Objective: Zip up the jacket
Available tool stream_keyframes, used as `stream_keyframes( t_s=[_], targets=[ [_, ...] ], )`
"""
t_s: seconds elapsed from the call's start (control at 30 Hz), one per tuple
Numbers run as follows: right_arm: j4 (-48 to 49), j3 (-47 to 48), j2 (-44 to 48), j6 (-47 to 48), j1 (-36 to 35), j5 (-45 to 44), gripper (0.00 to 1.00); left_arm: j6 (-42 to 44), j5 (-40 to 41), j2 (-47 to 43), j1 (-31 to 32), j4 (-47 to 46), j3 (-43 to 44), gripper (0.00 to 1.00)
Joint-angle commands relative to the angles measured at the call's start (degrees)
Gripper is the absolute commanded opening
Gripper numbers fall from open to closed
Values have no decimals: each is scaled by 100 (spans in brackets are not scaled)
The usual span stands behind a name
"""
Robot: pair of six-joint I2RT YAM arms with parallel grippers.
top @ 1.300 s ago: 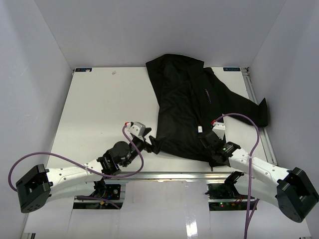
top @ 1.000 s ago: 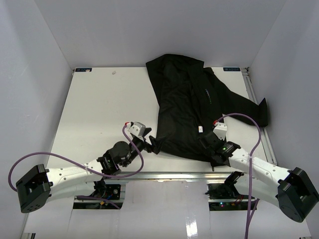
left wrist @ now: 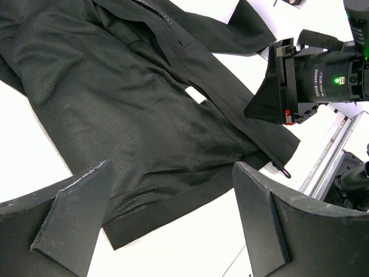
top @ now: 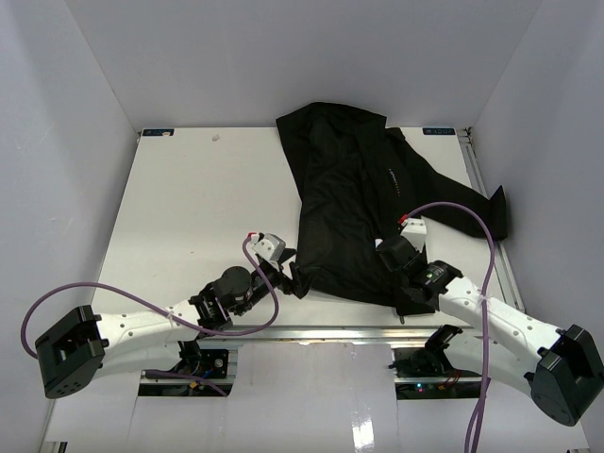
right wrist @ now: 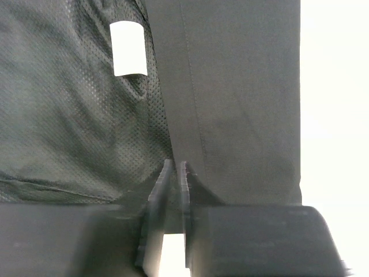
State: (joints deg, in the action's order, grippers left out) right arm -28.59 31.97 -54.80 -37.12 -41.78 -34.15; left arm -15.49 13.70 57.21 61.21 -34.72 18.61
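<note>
The black jacket (top: 349,189) lies opened out at the back right of the white table, mesh lining up (left wrist: 115,92). My left gripper (top: 294,276) stands open just off the hem's near-left corner, and the hem band shows between its wide-apart fingers (left wrist: 173,167). My right gripper (top: 389,255) hovers above the front edge strip close to the hem. Its jaws (right wrist: 176,166) are closed above that fabric edge (right wrist: 242,86). A small zipper pull (left wrist: 284,171) hangs at the strip's lower end. A white label (right wrist: 128,48) is sewn into the lining.
The white table (top: 189,198) stretches bare to the left of the jacket. A metal rail (top: 321,330) runs along the near edge and grey walls close in on three sides. A purple cable (top: 477,222) loops over the right arm, above a sleeve.
My right gripper has risen a little above the jacket's front edge, and its jaws have closed. My left gripper has crept right toward the hem corner, still open.
</note>
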Motion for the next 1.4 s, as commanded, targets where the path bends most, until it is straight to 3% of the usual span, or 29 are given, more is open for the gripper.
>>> stream_keyframes(
  t_s=[0.0, 0.23, 0.37, 0.77, 0.93, 1.1, 1.37],
  targets=[
    [-86, -30, -91, -57, -67, -25, 24, -7, -87, -96, 5, -61, 178, 94],
    [-143, -21, -305, -310, -227, -122, 46, -7, -62, -127, 5, -45, 178, 95],
    [-19, -17, -576, -276, -264, -43, 49, -17, -79, -171, 5, -56, 173, 95],
    [-832, 319, -1243, -990, -348, -838, 47, -60, -105, -350, 5, -123, 82, 95],
    [-955, 337, -1270, -1139, -349, -988, 41, -77, -96, -395, 5, -149, 55, 95],
    [-907, 353, -1368, -1145, -348, -959, 30, -86, -131, -313, 5, -158, 72, 95],
    [-657, 252, -1475, -1017, -351, -698, 31, -86, -146, -190, 5, -170, 116, 95]
  ],
)
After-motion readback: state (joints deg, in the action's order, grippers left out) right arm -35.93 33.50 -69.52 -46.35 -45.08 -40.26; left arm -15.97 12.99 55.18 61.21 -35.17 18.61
